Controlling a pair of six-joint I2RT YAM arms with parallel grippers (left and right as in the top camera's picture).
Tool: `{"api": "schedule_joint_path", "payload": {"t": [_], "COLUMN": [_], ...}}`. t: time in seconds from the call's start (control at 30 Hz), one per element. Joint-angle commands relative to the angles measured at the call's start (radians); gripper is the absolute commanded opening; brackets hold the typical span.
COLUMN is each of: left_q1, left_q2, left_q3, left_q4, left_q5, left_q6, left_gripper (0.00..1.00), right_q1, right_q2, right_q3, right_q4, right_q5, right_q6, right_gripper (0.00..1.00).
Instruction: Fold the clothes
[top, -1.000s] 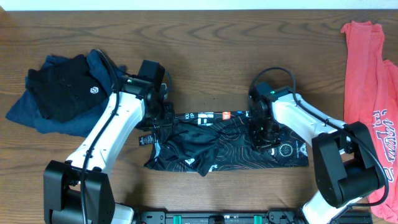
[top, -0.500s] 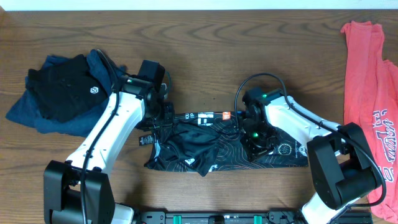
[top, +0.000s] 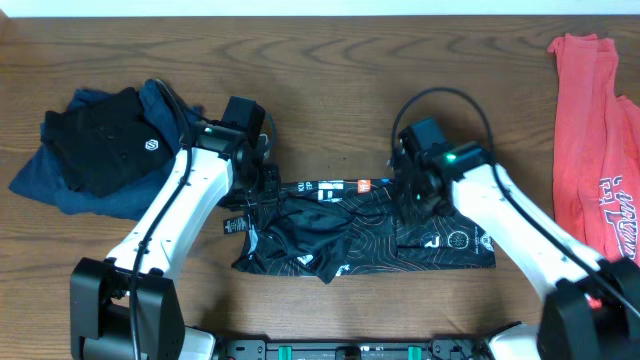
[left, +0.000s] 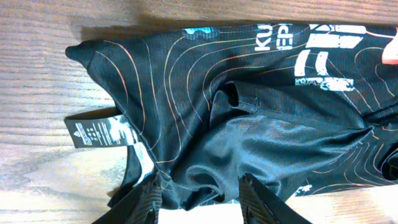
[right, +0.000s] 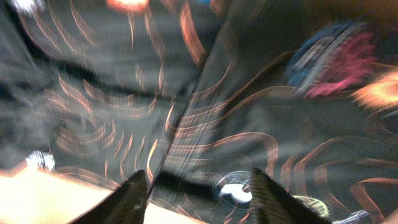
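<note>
Over black jersey, both arms reach inward, wrists down; left jaws spread, right jaws spread.

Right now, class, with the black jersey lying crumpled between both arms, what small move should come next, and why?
Probably lower the left gripper and close it on the bunched left edge of the black jersey, ready to pull it flat. It stands open over wrinkled fabric, the label sticks out sideways, and the right gripper is open over the other half.
</note>
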Motion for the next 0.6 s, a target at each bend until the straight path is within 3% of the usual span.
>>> {"api": "schedule_joint_path", "payload": {"t": [0.0,0.23,0.33,0.57], "left_q1": [0.005,0.005,0.005,0.021], "left_q2": [-0.011,-0.011,-0.011,0.004], "left_q3": [0.016,0.016,0.016,0.003], "left_q4": [-0.003,-0.003,-0.004,-0.008], "left_q5": [-0.013,-0.016,-0.075,-0.114], "left_q6": [0.002,0.002,0.002,0.002], "left_gripper": [0.48,0.50,0.50,0.63], "right_q1": [-0.014,-0.015,-0.015,-0.030], "right_q2": [-0.023,0.047,0.067,0.034], "right_q3": [0.014,0.014,0.014,0.014], "right_q4": [0.038,0.099,0.080,0.021], "right_q5": [0.106,0.100,0.103,0.196], "right_q6": [0.092,0.100,0.114,0.224], "right_gripper": [0.55,0.54,0.45,0.47]}}
